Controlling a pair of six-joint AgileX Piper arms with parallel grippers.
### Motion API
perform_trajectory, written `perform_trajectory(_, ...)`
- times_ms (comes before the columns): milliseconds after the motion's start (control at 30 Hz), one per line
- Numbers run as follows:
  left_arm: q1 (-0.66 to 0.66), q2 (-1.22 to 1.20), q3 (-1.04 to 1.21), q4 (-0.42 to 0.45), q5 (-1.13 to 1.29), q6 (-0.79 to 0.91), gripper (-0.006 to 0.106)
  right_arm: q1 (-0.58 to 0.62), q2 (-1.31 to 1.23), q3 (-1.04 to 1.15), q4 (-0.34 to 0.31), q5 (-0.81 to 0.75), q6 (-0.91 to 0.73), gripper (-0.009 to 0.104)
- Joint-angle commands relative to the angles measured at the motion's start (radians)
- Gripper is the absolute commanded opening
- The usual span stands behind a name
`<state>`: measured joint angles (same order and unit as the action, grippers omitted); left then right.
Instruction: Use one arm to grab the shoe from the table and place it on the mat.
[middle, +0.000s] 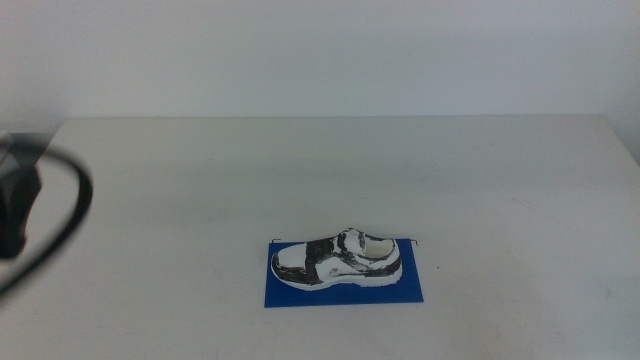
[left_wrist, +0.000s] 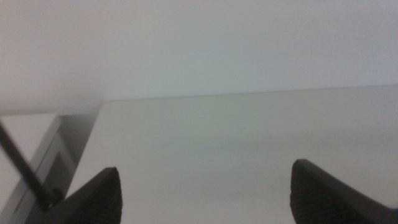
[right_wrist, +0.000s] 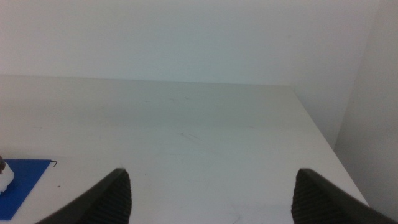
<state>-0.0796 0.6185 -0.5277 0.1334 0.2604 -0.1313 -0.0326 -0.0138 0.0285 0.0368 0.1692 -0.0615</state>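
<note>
While the small white sneaker with black marbled patches (middle: 339, 259) stands upright on the thin bright-blue rectangular mat (middle: 343, 292), toe toward nine o'clock, both sit at about six o'clock on the large matte white table (middle: 330, 170) in the middle view. At nine o'clock, only a black jointed arm with its cable loop (middle: 40, 215) shows at the picture's edge, well apart from the shoe.

From the left wrist, the left gripper (left_wrist: 205, 193) hangs over bare tabletop, its two dark jaws spread wide and grasping nothing.

From the right wrist, the right gripper (right_wrist: 211, 196) is likewise released, jaws far apart over the table, with a corner of the mat and a sliver of the shoe visible beyond one jaw.
</note>
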Motion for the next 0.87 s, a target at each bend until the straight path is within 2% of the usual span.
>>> perform_trajectory(0, 0.043, -0.082, 0.076, -0.035, -0.154, 0.009, 0.092, 0.003, -0.02, -0.01, -0.008, -0.079, -0.013, 0.066)
perform_trajectory(200, 0.082, -0.307, 0.312, -0.031, -0.287, 0.009, 0.092, 0.003, -0.02, -0.01, -0.008, -0.079, -0.013, 0.066)
perform_trajectory(400, 0.081, -0.516, 0.476, -0.034, -0.297, 0.009, 0.092, 0.003, -0.02, -0.01, -0.008, -0.079, -0.013, 0.066)
perform_trajectory(600, 0.081, -0.65, 0.561, -0.043, -0.294, 0.009, 0.092, 0.003, -0.02, -0.01, -0.008, -0.079, -0.013, 0.066)
perform_trajectory(833, 0.081, -0.657, 0.559, -0.042, -0.248, 0.009, 0.092, 0.003, -0.02, -0.01, -0.008, -0.079, -0.013, 0.066)
